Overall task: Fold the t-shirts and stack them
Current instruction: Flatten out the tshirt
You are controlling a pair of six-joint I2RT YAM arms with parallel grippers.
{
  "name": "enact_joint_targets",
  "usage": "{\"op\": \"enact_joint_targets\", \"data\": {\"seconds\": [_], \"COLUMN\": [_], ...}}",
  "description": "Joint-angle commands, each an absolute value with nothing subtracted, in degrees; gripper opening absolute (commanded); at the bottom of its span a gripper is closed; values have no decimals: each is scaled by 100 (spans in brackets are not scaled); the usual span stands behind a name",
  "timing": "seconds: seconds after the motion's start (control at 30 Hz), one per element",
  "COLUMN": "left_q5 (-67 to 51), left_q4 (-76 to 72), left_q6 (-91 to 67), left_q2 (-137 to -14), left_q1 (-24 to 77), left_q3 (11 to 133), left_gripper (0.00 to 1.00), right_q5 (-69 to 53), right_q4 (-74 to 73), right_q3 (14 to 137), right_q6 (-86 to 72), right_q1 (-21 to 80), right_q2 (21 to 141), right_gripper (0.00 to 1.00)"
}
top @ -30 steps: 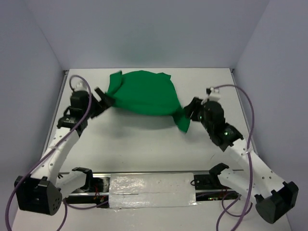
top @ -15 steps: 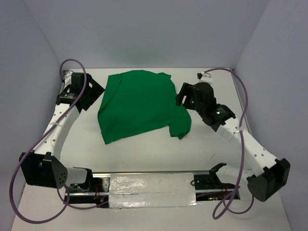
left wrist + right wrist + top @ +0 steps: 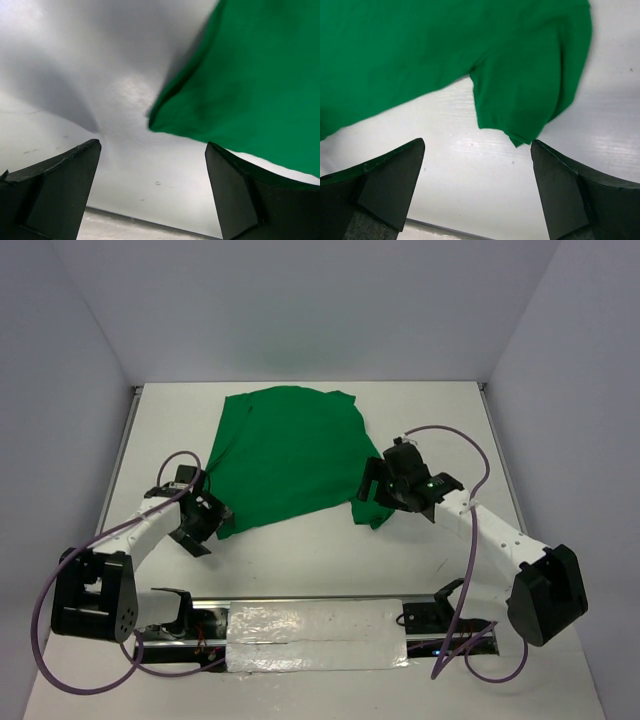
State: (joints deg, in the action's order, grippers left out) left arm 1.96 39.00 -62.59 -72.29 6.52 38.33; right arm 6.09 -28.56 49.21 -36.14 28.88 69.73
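Note:
The bright green t-shirt (image 3: pixel 285 455) lies spread flat on the white table, reaching from the back edge toward the middle. One sleeve is folded at its right near corner. My left gripper (image 3: pixel 203 523) is open and empty, just beside the shirt's near left corner. In the left wrist view the gripper (image 3: pixel 152 200) hovers over bare table, with that corner (image 3: pixel 240 85) ahead and to the right. My right gripper (image 3: pixel 375 488) is open and empty over the right sleeve. In the right wrist view the gripper (image 3: pixel 477 195) is just short of the sleeve (image 3: pixel 530 90).
The white table (image 3: pixel 300 560) has grey walls at the back and both sides. A metal rail with a taped plastic strip (image 3: pixel 315 635) runs along the near edge between the arm bases. Purple cables loop beside both arms.
A second ago the shirt was stretched out between both grippers at its near corners. It now lies spread flat and released. Both arms have drawn back and down to the shirt's near corners.

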Motion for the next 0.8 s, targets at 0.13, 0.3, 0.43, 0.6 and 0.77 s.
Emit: {"op": "enact_joint_targets", "data": {"seconds": [0.13,0.3,0.43,0.6,0.77], "left_q5": [-26,402,712,458,185], "left_q4": [2673,2669,2901,2698,2795], "left_q6": [-6469,-6364,-6127,-5766,-5397], "left_q2": [-7584,-8287,-8113,-8208,-9112], "left_q1": [659,615,168,-992,-1318], "left_q3": [3824,4068,4526,5007,5721], "left_gripper": [92,2,0,0,0], "right_q5": [-445,-1230,-1424,-1433,-1170], "right_q4": [-2656,-2023,-1557,-1099,-1020], "right_q3": [3765,3059,2840,2882,3041], "right_q6": [-4086,-4508,-4833,-4975,-4808], "right_q1": [1963,1266,1248,1239,1186], "right_q2": [6241,6125,6555,7022,7286], "right_gripper": [97,97,93,91,84]}}
